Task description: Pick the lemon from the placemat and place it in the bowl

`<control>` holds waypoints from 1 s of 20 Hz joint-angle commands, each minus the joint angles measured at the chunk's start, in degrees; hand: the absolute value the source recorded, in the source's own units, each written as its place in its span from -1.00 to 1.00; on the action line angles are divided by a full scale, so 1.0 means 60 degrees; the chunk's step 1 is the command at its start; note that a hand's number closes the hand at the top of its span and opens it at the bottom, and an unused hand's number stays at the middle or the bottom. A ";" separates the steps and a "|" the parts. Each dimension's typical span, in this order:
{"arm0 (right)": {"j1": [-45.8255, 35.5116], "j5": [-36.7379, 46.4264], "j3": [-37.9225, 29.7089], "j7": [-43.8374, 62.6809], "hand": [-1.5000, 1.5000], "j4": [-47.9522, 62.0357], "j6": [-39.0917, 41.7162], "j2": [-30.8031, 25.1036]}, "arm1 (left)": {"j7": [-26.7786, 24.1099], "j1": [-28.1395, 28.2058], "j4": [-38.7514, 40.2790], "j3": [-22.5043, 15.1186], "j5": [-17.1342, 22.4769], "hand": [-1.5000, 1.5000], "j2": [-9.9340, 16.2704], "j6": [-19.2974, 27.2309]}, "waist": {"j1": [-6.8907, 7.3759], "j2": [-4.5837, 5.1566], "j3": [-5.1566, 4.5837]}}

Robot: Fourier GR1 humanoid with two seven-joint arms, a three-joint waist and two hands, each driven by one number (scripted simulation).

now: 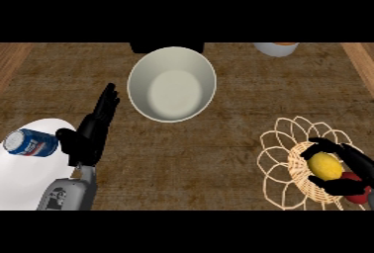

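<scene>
No text is legible anywhere (the blue can's (30,143) label markings are too small to read).

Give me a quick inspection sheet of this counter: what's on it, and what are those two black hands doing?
Surface: brown wood-grain counter.
Job's things: yellow lemon on the woven placemat; white bowl stands apart, nothing in it.
Clutter: blue can lying on a white plate; a white and orange object cut off at the far edge.
Hands: right hand curled round the lemon; left hand open, fingers straight, resting beside the can.
Cables: nothing seen.
Surroundings: lighter wood strips at both sides; a dark object behind the bowl.
</scene>
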 commanded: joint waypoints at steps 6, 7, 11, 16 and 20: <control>-0.0063 0.0955 0.2079 -0.1128 1.00 -0.1029 0.0673 0.0779 | -0.0129 0.0074 0.0030 -0.0206 -0.0125 0.00 -0.0248 -0.0079 | 0.0152 0.0018 0.0033; -0.0118 0.1030 0.2709 -0.1382 1.00 -0.1502 0.1181 0.0820 | 0.0013 -0.0024 -0.0075 -0.0054 -0.0086 0.00 -0.0034 -0.0146 | 0.0276 -0.0014 0.0023; -0.1189 0.1366 0.5092 -0.1474 1.00 -0.2548 0.2230 0.1621 | -0.0041 -0.0142 0.0222 -0.0431 -0.0177 0.00 -0.0269 -0.0270 | 0.0728 0.0045 0.0003; -0.1214 0.0240 0.6181 -0.0900 1.00 -0.3427 0.2530 0.2881 | 0.0007 -0.0107 0.0067 -0.0001 -0.0017 0.00 0.0014 -0.0276 | 0.0251 0.0011 0.0036; -0.0777 -0.1500 0.5860 -0.1204 1.00 -0.5185 0.2952 0.2196 | -0.0011 0.0160 0.0026 -0.0076 -0.0198 0.00 -0.0195 0.0046 | -0.0021 -0.0028 0.0037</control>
